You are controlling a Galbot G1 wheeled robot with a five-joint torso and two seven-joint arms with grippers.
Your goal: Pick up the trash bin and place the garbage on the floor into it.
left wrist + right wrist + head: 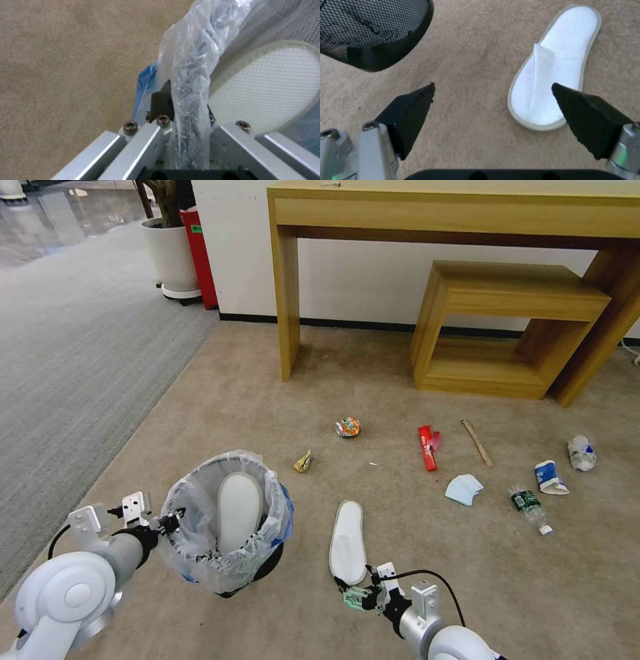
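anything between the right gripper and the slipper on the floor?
Nothing. In the right wrist view only bare carpet lies between the open right gripper and the slipper; one fingertip overlaps its toe end.

Beige short-pile carpet (pixel 267 380) across the near and middle ground. Grey striped carpet (pixel 80 347) adjoining along its left edge. White wall (pixel 360 280) with dark skirting strip at the far side. Tall light-wood console table (pixel 460 210) against the wall; lower light-wood open-sided stool (pixel 513 323) tucked beneath it. White round planter (pixel 172 257) and red upright box (pixel 200 257) at the wall's left corner.
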